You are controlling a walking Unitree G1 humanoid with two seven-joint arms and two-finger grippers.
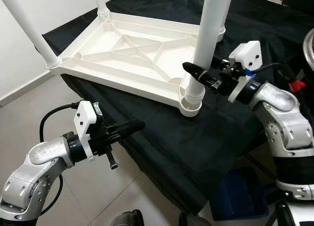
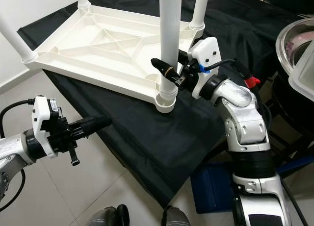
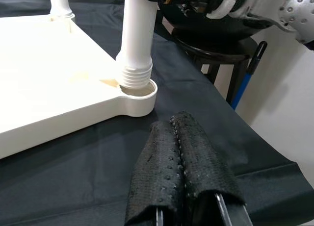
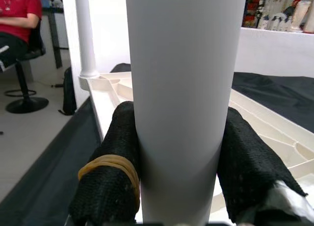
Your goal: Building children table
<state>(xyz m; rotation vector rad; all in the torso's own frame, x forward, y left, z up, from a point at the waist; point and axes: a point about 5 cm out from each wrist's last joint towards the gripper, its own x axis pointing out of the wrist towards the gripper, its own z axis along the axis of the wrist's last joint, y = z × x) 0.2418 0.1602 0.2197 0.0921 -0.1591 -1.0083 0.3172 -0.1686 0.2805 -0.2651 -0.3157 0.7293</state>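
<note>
Upturned white plastic tabletop [image 1: 128, 53], ribbed underside showing, lying on a black cloth [image 1: 176, 142]. Smooth round white leg [image 1: 208, 32] held upright just over the near corner socket [image 1: 190, 104], threaded collar just above the rim. Right gripper [image 4: 184, 162] clamped around that leg, textured black pads pressing both sides. Left gripper [image 3: 184, 167] pressed closed and empty, hovering near the cloth's edge.

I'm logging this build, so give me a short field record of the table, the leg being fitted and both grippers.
tabletop: white tabletop upside down on black cloth
leg: white leg upright just over near corner socket
right gripper: right gripper shut on leg, above socket
left gripper: left gripper shut, holding nothing, beside the cloth's edge
</note>
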